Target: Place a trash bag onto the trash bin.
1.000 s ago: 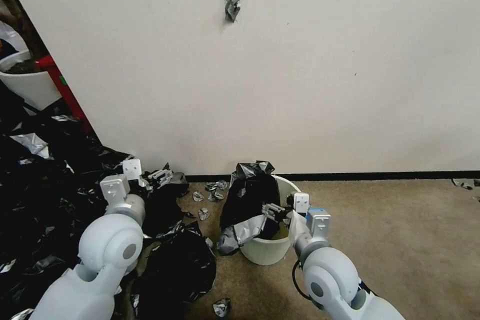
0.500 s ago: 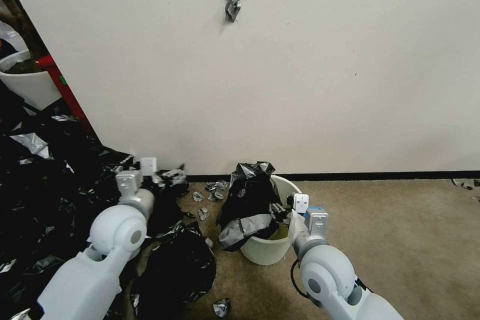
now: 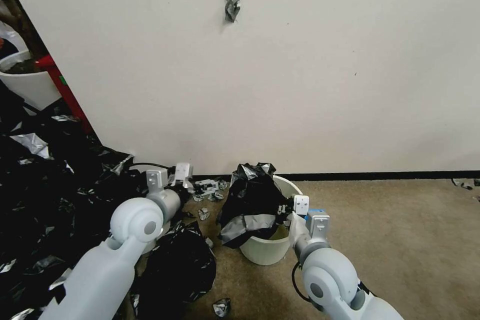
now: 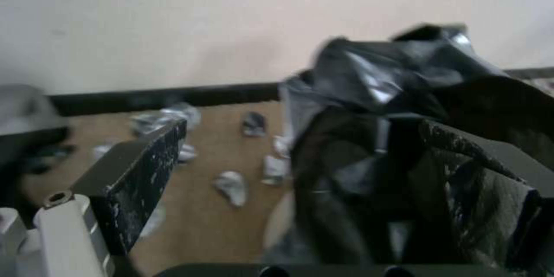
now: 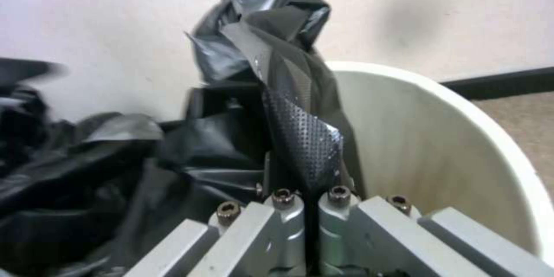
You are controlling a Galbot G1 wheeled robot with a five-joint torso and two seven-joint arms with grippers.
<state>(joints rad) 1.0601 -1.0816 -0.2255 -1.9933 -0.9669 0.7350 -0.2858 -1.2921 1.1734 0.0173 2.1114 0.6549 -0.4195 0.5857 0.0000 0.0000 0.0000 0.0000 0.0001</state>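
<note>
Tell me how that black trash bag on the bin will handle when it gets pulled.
The trash bag is probably floppy: it drapes in crumpled folds over the trash bin's rim. It likely weighs little, since a pinched strip stands up from the right gripper, whose jaws are shut on it. Its glossy sheen suggests it may slip. The left gripper is open beside it.

Glossy black trash bag [image 3: 250, 200] — crumpled, draped over the cream trash bin's [image 3: 270, 250] left rim.
</note>
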